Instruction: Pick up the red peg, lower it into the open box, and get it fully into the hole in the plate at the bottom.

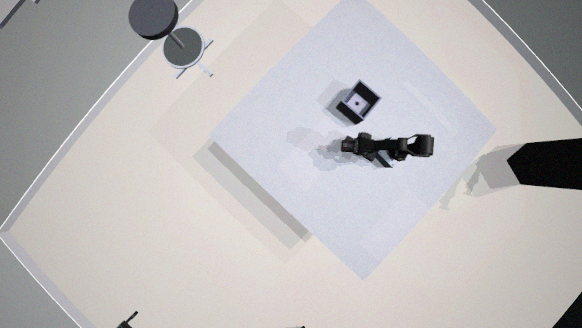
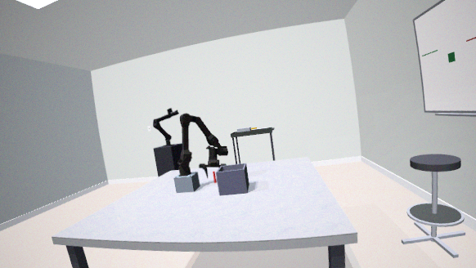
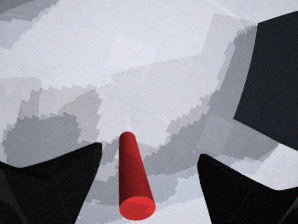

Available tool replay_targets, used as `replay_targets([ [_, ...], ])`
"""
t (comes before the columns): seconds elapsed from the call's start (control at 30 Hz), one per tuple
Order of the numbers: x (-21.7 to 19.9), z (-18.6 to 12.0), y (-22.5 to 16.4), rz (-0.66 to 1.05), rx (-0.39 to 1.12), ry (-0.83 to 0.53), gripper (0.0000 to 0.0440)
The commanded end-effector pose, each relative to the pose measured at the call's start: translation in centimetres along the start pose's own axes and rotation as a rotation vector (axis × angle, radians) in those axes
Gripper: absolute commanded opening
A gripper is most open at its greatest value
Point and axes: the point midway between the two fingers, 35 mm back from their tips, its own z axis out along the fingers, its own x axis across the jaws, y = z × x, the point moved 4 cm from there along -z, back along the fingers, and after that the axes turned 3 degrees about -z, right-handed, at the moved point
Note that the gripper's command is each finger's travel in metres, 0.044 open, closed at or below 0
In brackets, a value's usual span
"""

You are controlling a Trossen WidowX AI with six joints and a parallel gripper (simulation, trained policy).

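Note:
The red peg (image 2: 214, 176) (image 3: 133, 172) stands upright on the table, left of the box in the exterior view. My gripper (image 3: 150, 150) is open and points down, its fingertips on either side of the peg with a gap at each side; the peg is nearer the left finger in the wrist view. The open dark box (image 1: 368, 93) (image 2: 233, 182) stands beside the arm. Its light bottom plate (image 1: 361, 99) shows a small dark hole in the top view, with no peg in it. The arm hides the peg in the top view.
The arm's grey base block (image 2: 186, 183) stands left of the box in the exterior view; a dark block (image 3: 272, 80) shows at the wrist view's right edge. A stool (image 1: 153, 19) (image 2: 435, 162) and a side table (image 2: 253, 132) stand off the table.

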Motion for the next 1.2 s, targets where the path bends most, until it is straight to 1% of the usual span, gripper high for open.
replay_targets([
  [0.0,0.3,0.6,0.0,0.009,-0.004,0.005,0.0240],
  [0.27,1.3,1.5,-0.5,-0.007,0.009,0.029,0.0062],
  [0.37,1.8,1.5,-0.7,-0.011,0.018,0.041,0.0009],
  [0.63,2.7,0.2,-1.0,0.010,0.046,0.081,0.0000],
  [1.17,4.9,-3.2,-1.4,0.052,0.100,0.186,0.0000],
])
